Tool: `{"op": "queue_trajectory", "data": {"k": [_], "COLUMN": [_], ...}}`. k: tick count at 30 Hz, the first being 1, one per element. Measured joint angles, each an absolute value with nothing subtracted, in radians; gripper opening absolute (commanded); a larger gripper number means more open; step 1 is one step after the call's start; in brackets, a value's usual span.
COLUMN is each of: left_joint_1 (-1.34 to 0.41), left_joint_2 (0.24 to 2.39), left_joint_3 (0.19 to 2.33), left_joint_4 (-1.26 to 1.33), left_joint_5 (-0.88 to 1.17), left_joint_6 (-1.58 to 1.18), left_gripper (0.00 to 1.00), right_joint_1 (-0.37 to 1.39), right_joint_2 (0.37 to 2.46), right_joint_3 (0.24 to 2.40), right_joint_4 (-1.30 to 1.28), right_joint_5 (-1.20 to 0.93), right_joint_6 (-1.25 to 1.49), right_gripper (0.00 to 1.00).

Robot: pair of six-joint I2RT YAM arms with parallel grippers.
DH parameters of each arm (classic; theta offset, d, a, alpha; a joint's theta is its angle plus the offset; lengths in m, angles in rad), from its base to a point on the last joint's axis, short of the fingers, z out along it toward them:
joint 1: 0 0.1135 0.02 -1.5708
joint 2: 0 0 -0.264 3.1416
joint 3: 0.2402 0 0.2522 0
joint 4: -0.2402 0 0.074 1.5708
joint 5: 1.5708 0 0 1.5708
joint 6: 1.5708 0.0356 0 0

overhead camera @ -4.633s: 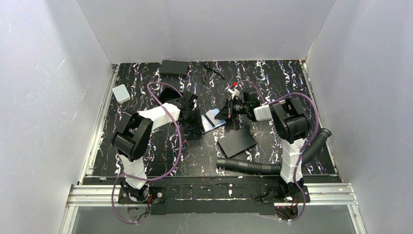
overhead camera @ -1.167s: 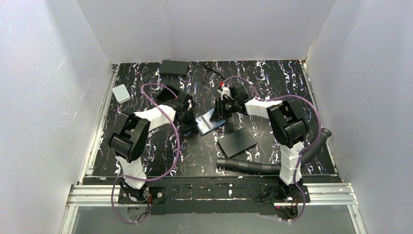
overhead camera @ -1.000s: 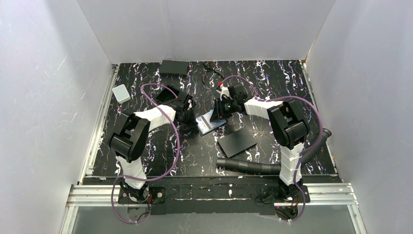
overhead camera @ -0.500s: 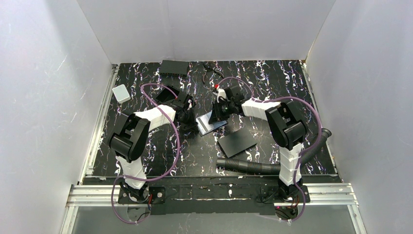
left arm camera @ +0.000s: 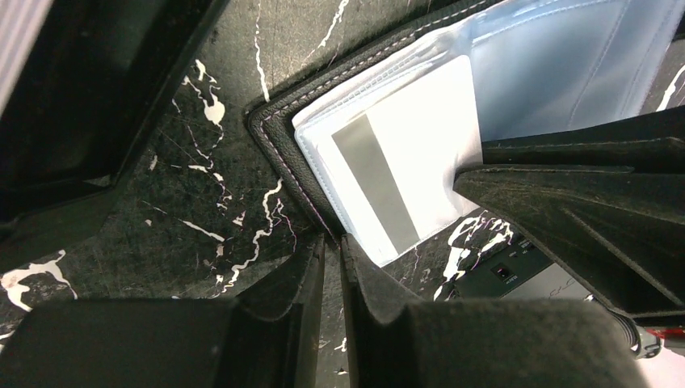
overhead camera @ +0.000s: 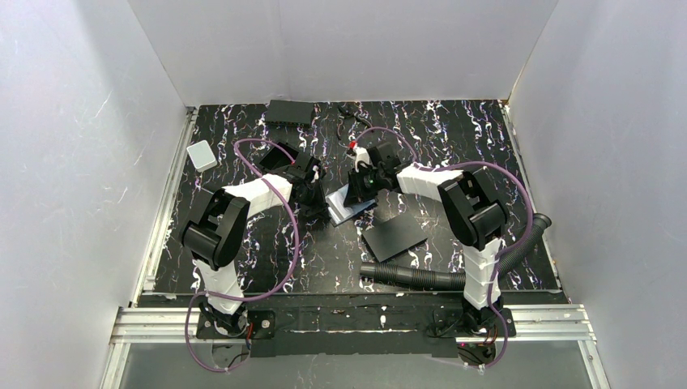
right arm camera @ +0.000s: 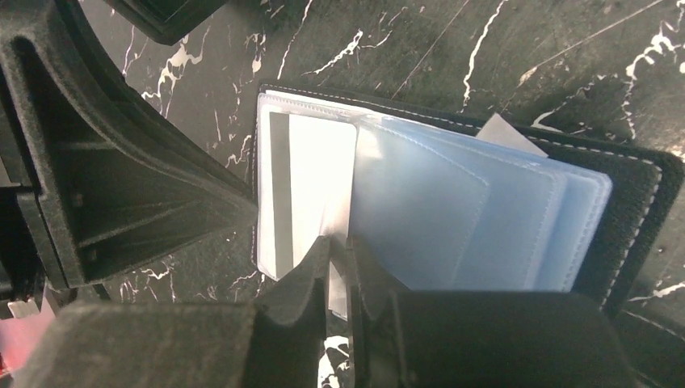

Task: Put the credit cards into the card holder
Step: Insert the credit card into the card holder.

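My right hand (right arm camera: 338, 246) pinches the corner of the white-backed credit card (right arm camera: 307, 178), tucked into one end of the open card holder (right arm camera: 638, 186) on the worktop (right arm camera: 404, 40), while my left hand (left arm camera: 333, 242), fingers nearly together, noses its rim.

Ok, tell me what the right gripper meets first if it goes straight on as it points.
Likely the card holder: the right gripper, jaws seemingly pinching the white card, points into its clear sleeves. Depth is hard to judge.

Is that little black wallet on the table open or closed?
Open. The card holder lies spread flat, its clear sleeves fanned out, with a white card bearing a grey stripe at one end.
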State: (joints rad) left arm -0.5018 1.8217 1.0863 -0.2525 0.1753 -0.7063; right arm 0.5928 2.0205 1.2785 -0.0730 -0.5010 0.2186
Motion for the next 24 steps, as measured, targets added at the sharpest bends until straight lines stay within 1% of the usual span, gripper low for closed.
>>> {"op": "queue_trajectory", "data": {"k": [3,8,13,15,20,24], "left_joint_1": [-0.501,-0.501,-0.5,-0.499,-0.499,-0.501], "left_joint_2": [1.822,1.822,1.822,1.822,1.821,1.816], "left_joint_3": [1.087,1.087,1.087,1.087,1.087,1.087], "left_joint_4": [-0.257,-0.258,-0.259,-0.26,-0.26,-0.258], "left_joint_5": [0.175,0.175,0.175,0.175,0.176,0.185], "left_joint_6": [-0.706,-0.707,-0.707,-0.707,-0.706,-0.695], "left_gripper": [0.12,0.12,0.12,0.13,0.19,0.24], "right_joint_1": [0.597,0.604,0.628,0.634,0.645,0.64], "right_joint_2": [2.019,1.984,1.971,1.965,1.951,1.925], "right_joint_3": [1.267,1.181,1.169,1.165,1.164,1.189], "right_joint_4": [-0.048,0.071,0.085,0.086,0.069,-0.033], "right_joint_5": [-0.484,-0.445,-0.383,-0.363,-0.335,-0.324], "right_joint_6": [0.284,0.44,0.484,0.488,0.473,0.429], "right_gripper": [0.19,0.2,0.21,0.28,0.4,0.54]}}
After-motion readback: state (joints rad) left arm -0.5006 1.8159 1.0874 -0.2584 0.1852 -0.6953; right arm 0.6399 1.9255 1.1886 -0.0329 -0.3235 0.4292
